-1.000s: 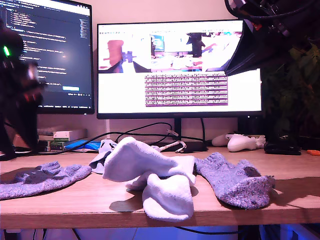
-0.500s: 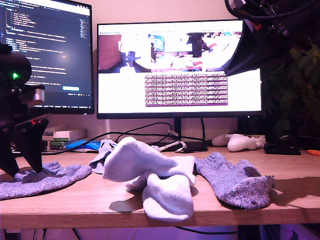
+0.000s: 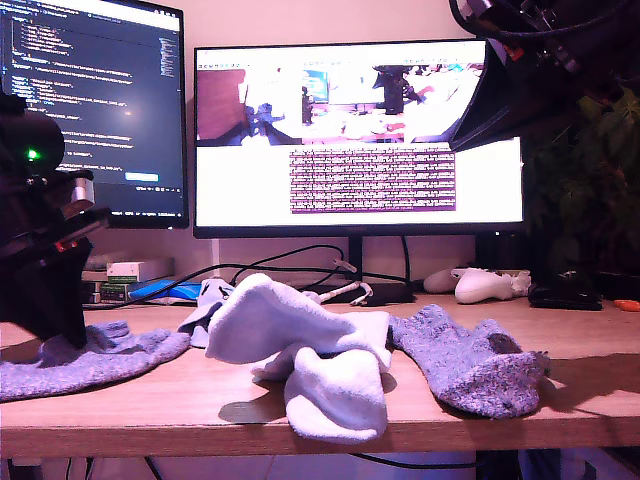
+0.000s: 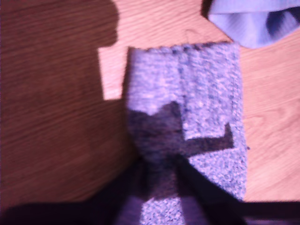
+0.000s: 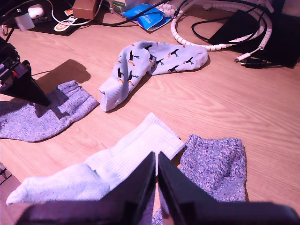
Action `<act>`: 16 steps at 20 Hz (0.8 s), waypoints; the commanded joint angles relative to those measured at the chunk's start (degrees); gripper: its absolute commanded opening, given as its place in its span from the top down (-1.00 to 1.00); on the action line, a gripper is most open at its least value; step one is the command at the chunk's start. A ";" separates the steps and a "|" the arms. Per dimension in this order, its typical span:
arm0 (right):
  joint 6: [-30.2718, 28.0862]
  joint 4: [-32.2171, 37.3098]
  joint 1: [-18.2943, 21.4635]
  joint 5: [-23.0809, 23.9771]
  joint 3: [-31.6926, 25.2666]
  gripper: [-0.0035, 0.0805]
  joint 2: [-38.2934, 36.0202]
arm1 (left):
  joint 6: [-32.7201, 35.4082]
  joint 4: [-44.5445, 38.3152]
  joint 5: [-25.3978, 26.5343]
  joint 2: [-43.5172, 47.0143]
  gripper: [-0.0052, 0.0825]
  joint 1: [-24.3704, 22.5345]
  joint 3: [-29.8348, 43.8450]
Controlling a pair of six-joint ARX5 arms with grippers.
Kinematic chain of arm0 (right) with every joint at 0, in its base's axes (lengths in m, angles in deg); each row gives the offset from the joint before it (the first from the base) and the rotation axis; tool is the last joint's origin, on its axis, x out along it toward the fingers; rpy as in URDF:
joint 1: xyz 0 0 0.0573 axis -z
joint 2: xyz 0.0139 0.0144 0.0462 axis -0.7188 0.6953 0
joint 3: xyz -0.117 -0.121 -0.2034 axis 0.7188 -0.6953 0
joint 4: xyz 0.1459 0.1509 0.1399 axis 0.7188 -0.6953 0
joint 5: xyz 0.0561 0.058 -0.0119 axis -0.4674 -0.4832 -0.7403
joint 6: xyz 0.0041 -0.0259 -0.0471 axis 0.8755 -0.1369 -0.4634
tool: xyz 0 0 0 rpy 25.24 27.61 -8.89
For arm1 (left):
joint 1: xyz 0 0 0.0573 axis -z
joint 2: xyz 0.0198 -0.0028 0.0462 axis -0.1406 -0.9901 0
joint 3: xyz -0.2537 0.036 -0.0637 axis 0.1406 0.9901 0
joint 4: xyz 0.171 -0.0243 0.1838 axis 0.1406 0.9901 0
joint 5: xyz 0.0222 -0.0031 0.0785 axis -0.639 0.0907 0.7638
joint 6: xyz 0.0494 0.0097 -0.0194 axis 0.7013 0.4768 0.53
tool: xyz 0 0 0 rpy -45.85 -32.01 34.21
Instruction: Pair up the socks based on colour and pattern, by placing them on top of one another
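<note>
Now | grey sock | under my first gripper fingers

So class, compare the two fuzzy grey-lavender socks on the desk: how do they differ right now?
The first grey sock lies at the exterior view's left with my first claw closed on it; the second grey sock lies at that view's right, untouched. The first lies clear of the white sock; the second lies against it. Both share the same fuzzy speckled knit.

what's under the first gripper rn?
One fuzzy grey-lavender sock, flat on the bare wooden desk. My first gripper is down on it. Its jaws pinch the knit.
</note>
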 commanded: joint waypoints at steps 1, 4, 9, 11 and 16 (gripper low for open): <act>-0.33 0.39 0.13 -0.22 -0.72 0.95 0.00 | 0.22 0.94 -3.15 -0.42 0.93 0.22 0.98; -0.33 0.24 0.13 -0.22 -0.70 0.95 0.00 | 0.20 3.34 -9.29 2.38 0.93 0.44 0.85; 0.46 0.24 0.15 -0.20 -0.72 0.95 0.04 | -1.86 2.38 -13.90 13.09 0.93 3.69 0.70; 2.99 0.13 0.11 -0.46 -0.70 0.95 0.17 | -3.06 1.09 -15.02 17.75 0.93 5.42 0.66; 14.23 2.97 0.11 -15.15 -0.68 0.65 1.81 | -8.81 -4.44 -19.32 25.97 0.93 8.63 0.11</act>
